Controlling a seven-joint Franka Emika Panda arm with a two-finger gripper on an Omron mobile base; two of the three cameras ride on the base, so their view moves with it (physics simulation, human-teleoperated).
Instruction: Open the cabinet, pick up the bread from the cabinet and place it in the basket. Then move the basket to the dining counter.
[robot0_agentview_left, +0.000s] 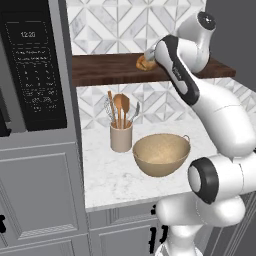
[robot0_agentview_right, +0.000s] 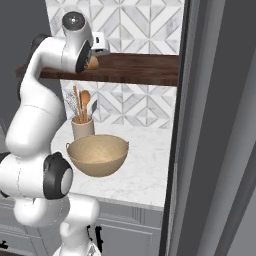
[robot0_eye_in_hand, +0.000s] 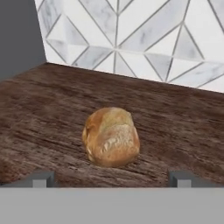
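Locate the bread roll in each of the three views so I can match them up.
Left base view: bread upper centre, on the cabinet, beside the arm.
Right base view: upper left, mostly hidden behind the arm.
Hand view: centre, between the gripper fingertips.
Shared landmark: the dark shelf plank.

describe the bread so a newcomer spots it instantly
Find the dark brown wooden cabinet plank on the patterned tile wall, above the marble worktop. On top of it sits the bread, directly before the open claw. It's small, round and golden-brown, unlike the wide tan basket below.
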